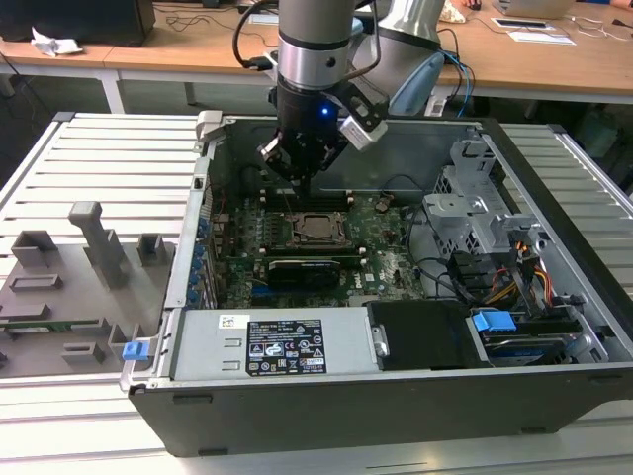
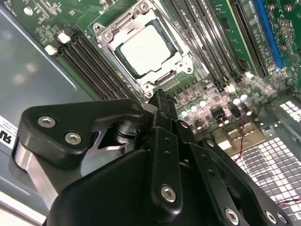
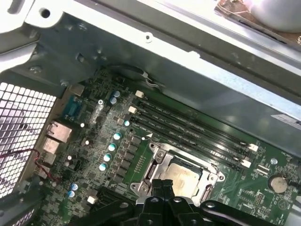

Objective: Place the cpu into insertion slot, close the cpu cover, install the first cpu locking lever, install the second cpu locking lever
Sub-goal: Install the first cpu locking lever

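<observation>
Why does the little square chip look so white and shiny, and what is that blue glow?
In the second wrist view, glare on the cpu washes its metal top pale; in the exterior view, the blue glow is a small light on the arm.

Matt black links with bright steel screw heads: gripper [image 2: 157, 94].
Dull silver-grey metal top, smooth and satin: cpu [image 2: 146, 49], just ahead of the jaws.
Thin bright sheet metal, glossy: cpu cover [image 2: 186, 59], framing the cpu.
Green lacquered laminate with a slight sheen: circuit board [image 2: 91, 14], under the jaws.
Black plastic, semi-matt, with white plastic end clips: memory slots [image 2: 96, 63], flanking the cpu.
Smooth grey sheet metal with a soft sheen: case wall [image 2: 28, 70], to one side of the jaws.
Bare perforated metal, bright: vent panel [image 2: 268, 160], to the other side.
</observation>
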{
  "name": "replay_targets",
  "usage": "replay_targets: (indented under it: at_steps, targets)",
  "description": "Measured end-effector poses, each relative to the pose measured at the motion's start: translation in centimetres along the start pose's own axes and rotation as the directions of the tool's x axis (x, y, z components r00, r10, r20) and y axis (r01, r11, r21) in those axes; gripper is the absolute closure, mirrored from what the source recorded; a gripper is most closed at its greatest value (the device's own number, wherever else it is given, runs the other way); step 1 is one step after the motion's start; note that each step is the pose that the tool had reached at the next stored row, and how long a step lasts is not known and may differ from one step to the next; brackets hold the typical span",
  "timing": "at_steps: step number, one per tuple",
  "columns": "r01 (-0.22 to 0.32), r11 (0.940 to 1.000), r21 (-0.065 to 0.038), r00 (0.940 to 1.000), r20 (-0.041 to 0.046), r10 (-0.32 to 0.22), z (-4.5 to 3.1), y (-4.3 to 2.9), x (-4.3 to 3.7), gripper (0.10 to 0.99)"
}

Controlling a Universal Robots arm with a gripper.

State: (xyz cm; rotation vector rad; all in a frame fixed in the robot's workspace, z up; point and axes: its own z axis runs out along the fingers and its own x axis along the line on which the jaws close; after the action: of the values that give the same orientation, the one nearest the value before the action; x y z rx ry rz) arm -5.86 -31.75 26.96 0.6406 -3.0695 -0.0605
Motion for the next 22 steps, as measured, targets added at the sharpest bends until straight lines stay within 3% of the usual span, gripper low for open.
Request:
replay_targets:
  at_steps: [9,14,18,22]
  targets:
    - [-0.106,0.9944,-0.001,0.9944,0.0044,0.106,0.21,0.08,0.2,0.98]
    - [-0.105,0.994,-0.03,0.9943,0.0136,0.106,0.28,0.47,1.11,0.98]
    - [-0.105,0.9939,-0.034,0.9943,0.0148,0.106,0.33,0.85,1.97,0.98]
    - [-0.105,0.9939,-0.034,0.9943,0.0148,0.106,0.36,1.0,2.31,0.98]
